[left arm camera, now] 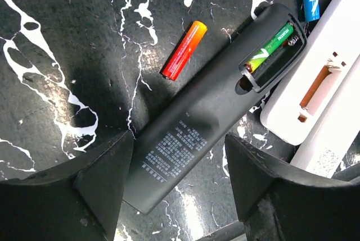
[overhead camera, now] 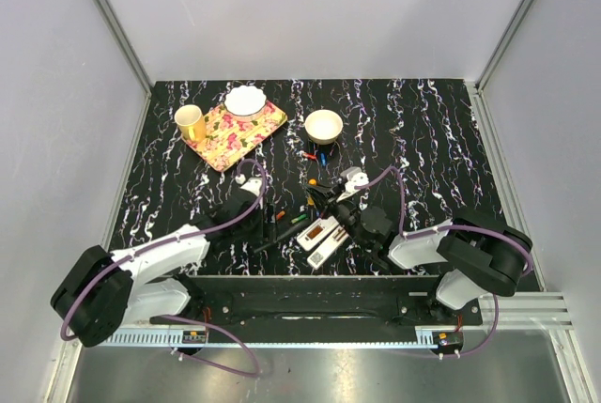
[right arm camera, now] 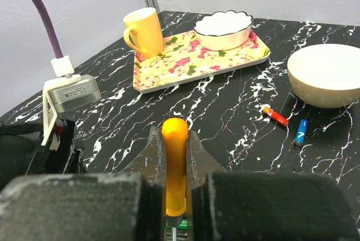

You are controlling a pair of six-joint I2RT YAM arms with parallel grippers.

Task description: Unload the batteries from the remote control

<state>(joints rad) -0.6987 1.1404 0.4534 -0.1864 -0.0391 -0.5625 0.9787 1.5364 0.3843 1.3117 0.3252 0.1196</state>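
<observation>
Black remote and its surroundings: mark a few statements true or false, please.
1. The black remote's open compartment holds one green battery. True.
2. The left gripper is shut on the remote. False: its fingers stand open on either side of it.
3. The red-orange battery sits in the compartment. False: it lies on the table beside the remote.
4. The yellow mug stands on the floral tray. True.
5. The right gripper is shut on an orange object. True.

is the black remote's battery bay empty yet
Not empty. The black remote lies back up with its cover off, and one green battery sits in the bay; the slot beside it looks bare.
</observation>
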